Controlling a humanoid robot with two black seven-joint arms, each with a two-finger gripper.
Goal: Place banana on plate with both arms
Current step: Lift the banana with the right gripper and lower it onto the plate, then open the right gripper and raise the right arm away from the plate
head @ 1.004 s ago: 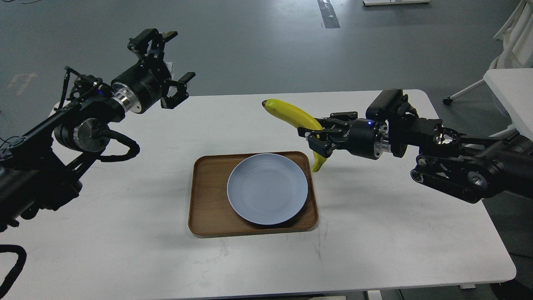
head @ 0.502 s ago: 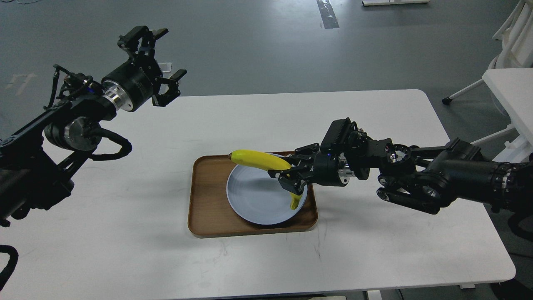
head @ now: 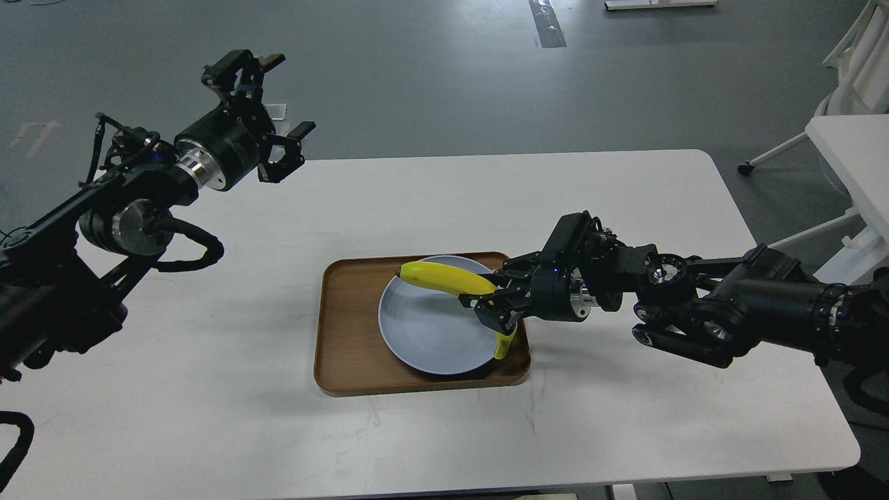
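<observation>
The yellow banana (head: 444, 276) lies across the far right part of the pale blue-grey plate (head: 424, 333), its dark stem tip at the plate's far rim and its other end over the plate's right edge. My right gripper (head: 494, 308) is shut on the banana near its middle, low over the plate. Whether the banana touches the plate I cannot tell. My left gripper (head: 267, 111) is open and empty, raised above the table's far left edge, well away from the plate.
The plate sits in a rectangular brown wooden tray (head: 347, 333) in the middle of the white table (head: 625, 417). A second white table (head: 851, 156) and white chair legs stand at the right edge of the view.
My right gripper carried the banana down and left from above the table to low over the plate, then shifted slightly right. My left arm barely moved.
</observation>
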